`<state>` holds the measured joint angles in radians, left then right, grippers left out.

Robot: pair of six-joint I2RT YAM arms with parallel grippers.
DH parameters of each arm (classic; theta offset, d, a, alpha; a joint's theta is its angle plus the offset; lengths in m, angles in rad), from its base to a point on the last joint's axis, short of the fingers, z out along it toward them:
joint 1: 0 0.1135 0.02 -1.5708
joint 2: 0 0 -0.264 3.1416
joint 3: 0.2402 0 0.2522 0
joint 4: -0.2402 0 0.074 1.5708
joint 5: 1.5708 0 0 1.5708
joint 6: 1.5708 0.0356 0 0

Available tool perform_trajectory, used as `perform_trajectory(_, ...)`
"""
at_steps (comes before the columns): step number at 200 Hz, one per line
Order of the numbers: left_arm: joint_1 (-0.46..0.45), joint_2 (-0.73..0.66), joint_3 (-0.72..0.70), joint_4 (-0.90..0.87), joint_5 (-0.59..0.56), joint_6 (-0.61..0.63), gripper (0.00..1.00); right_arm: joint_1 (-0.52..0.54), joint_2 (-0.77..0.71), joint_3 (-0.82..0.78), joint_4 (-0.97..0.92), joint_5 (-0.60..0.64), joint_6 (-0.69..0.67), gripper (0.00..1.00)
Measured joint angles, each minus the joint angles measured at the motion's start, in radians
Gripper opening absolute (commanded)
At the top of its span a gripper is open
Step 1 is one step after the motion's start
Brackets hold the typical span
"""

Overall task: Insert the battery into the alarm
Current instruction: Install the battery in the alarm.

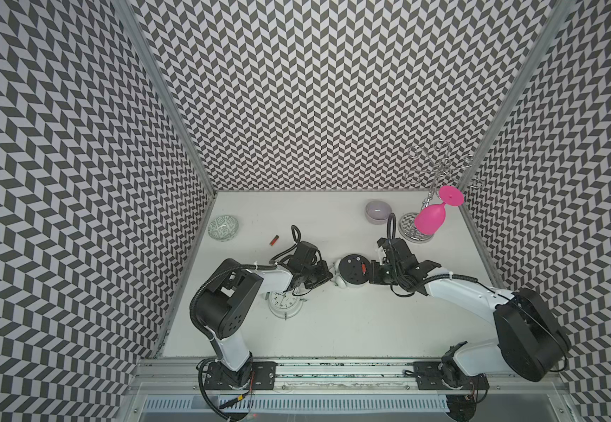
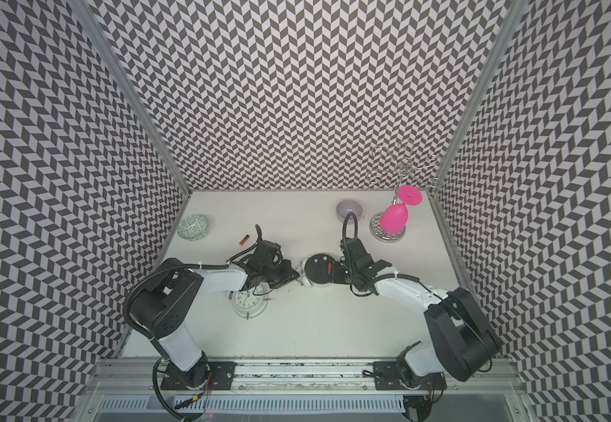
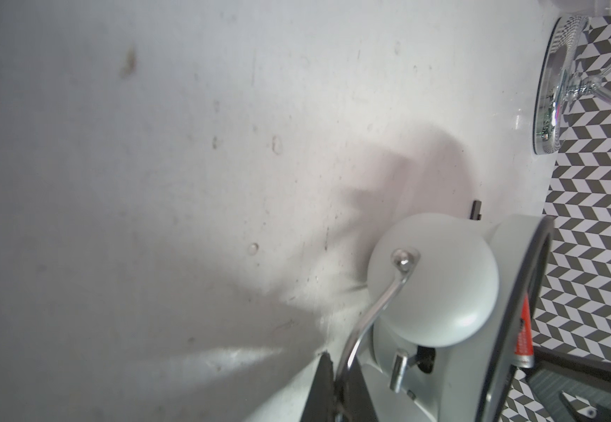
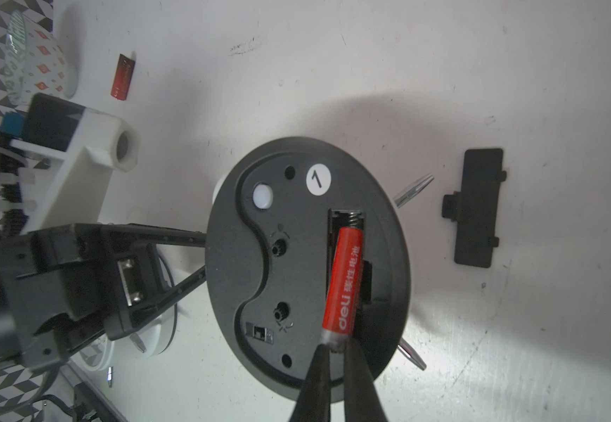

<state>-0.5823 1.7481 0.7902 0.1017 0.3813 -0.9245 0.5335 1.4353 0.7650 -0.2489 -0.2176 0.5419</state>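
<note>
At the middle of the counter [image 1: 333, 329], the alarm clock [image 4: 296, 277] lies dial-down, so you see only its black back plate; the dial itself is hidden.

1. Right tool [image 4: 335, 347]: the jaws are pinched narrow on the near end of the red battery [image 4: 344, 281]. That end is blurred. The battery is tilted, with its far end lowered into the open compartment toward the spring [image 4: 351, 219]. You cannot tell whether it touches the spring.
2. Left tool [image 3: 338, 372]: the jaws are closed tight on the chrome carry handle [image 3: 377, 307] beside a bell. The left wrist view cuts off most of both fingers at the frame edge.
3. Battery cover [image 4: 477, 206]: it lies flat on the counter, just beside the alarm clock and apart from it.
4. Spare battery [image 1: 274, 240]: it lies near the patterned bowl [image 1: 223, 227], well apart from the alarm clock.
5. Second alarm clock [image 1: 285, 303]: it lies dial-up, partly hidden under the left arm.

In both top views the held battery shows only as a small red sliver.
</note>
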Motion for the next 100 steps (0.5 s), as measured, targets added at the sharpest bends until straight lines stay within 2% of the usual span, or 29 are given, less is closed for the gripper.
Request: perform_trajectory(100, 0.015, 0.019, 0.026, -0.017, -0.006, 0.043, 0.0, 0.0, 0.14, 0.14, -0.045, 0.047, -0.022, 0.08)
